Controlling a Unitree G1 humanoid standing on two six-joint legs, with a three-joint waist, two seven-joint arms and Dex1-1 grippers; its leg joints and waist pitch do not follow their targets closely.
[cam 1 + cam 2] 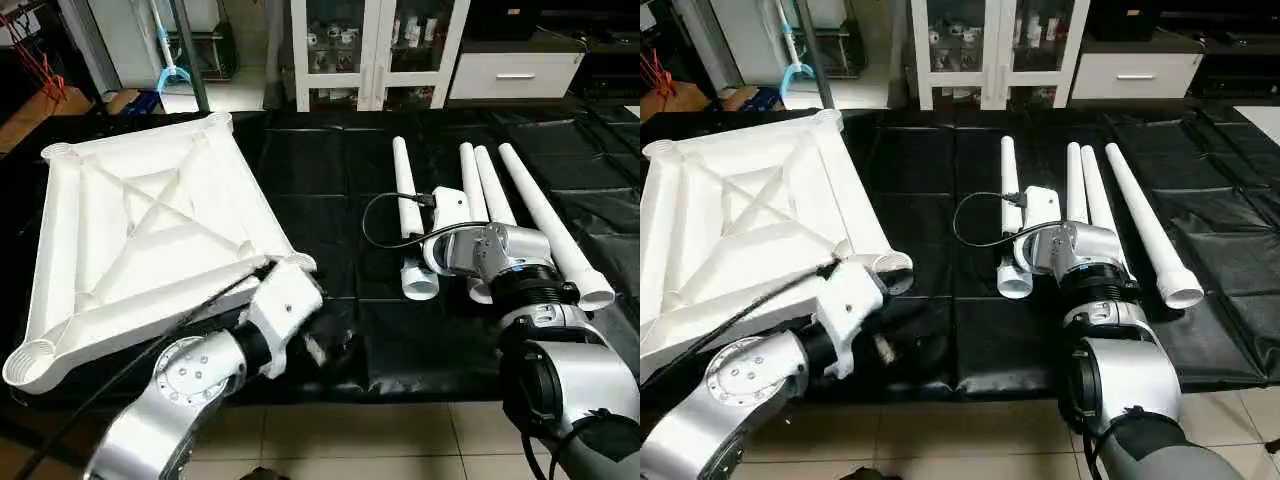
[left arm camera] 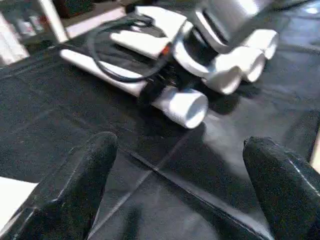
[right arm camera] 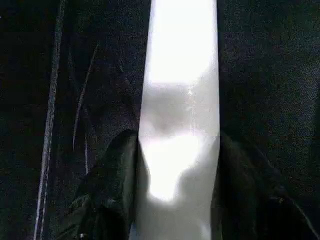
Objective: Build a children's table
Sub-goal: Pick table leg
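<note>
We had our right gripper (image 3: 177, 200) with its fingers (image 3: 107, 195) pinching the leftmost leg (image 1: 408, 200) at frame centre to lift it, while our left gripper (image 2: 185, 195) hovered with fingers spread beside the upturned tabletop (image 1: 140, 230), sockets up for legs.

The tabletop (image 1: 150, 240) is showing smooth, slightly glossy white plastic, and the four legs (image 1: 545, 220) are looking the same. The black sheet (image 1: 330, 200) under them is gleaming in creases, probably plastic film. The forearms (image 1: 575, 385) are shining like brushed silver metal.
</note>
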